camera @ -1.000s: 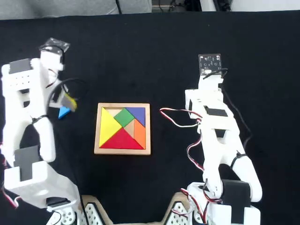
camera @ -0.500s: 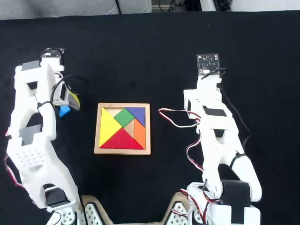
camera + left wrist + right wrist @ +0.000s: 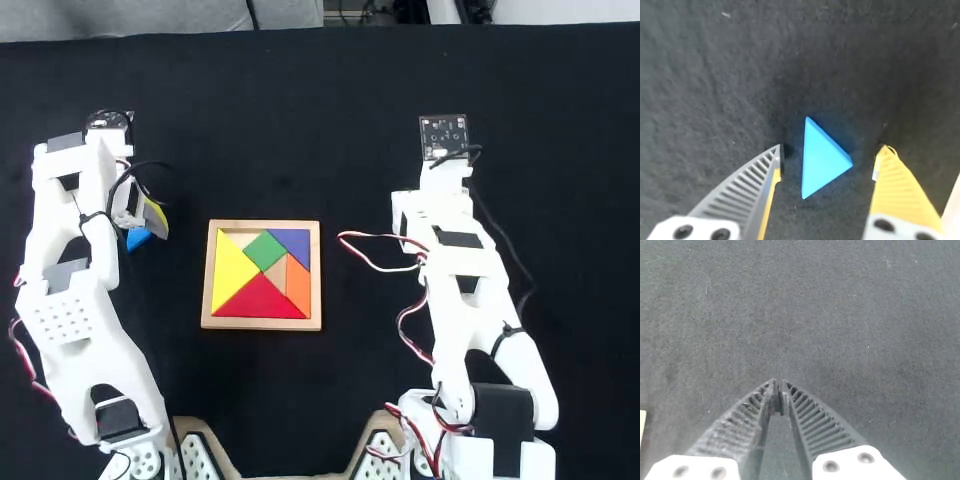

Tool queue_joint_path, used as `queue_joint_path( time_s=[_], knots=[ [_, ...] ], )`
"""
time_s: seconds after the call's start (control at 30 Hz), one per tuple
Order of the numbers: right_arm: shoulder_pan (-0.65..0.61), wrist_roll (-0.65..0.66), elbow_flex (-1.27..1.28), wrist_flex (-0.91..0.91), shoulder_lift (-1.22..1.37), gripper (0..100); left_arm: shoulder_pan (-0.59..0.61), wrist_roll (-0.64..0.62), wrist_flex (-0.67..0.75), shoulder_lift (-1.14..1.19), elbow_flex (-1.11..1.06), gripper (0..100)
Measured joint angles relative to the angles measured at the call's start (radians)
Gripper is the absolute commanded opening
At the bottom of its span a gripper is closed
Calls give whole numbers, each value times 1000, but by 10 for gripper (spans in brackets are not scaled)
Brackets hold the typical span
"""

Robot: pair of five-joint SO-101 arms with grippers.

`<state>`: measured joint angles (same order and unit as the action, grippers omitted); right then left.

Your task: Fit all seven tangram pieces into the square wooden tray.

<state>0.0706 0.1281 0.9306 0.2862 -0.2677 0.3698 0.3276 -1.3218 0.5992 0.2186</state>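
- Between the fingers of the left gripper [image 3: 830,150]: jaws spread wide. The grey ribbed finger [image 3: 747,185] stands on one side of the blue triangle [image 3: 822,160] and the yellow finger [image 3: 900,185] on the other.
- Neither finger touches the piece; a strip of black cloth [image 3: 715,75] shows on each side of it.
- Blue triangle lies flat on the cloth, inside the gap.
- Right gripper [image 3: 777,385]: jaws closed tip to tip, hanging over black cloth.
- High view, left side: the left arm [image 3: 70,300] bends over the table, its gripper end near the left edge of the wooden tray [image 3: 207,275] but apart from it. The blue triangle peeks out beneath the gripper, outside the tray.
- Tray sits between the two arms. It holds a yellow triangle [image 3: 232,272], a red triangle [image 3: 262,298], a green square [image 3: 265,250], a dark blue piece [image 3: 292,240] and an orange piece [image 3: 298,283], all lying flush.
- Pale patches [image 3: 272,268] at the tray's centre and far-left corner: possibly a wood-coloured piece, possibly bare tray floor; cannot tell from above.
- Right arm [image 3: 465,270] stands to the tray's right, well apart from it.
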Motion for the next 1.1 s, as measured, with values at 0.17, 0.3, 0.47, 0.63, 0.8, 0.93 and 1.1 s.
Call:
queue_joint_path(
  time_s=[0.17, 0.3, 0.47, 0.63, 0.8, 0.93, 1.1],
  knots=[
    [0, 0, 0, 0, 0, 11, 0, 0, 37, 0, 3, 292],
    [0, 0, 0, 0, 0, 11, 0, 0, 43, 0, 3, 248],
    [0, 0, 0, 0, 0, 11, 0, 0, 23, 0, 3, 198],
    [0, 0, 0, 0, 0, 11, 0, 0, 23, 0, 3, 261],
    [0, 0, 0, 0, 0, 11, 2, 0, 23, 0, 3, 248],
    [0, 0, 0, 0, 0, 11, 2, 0, 23, 0, 3, 214],
    [0, 0, 0, 0, 0, 11, 0, -2, 23, 0, 3, 209]
  ],
)
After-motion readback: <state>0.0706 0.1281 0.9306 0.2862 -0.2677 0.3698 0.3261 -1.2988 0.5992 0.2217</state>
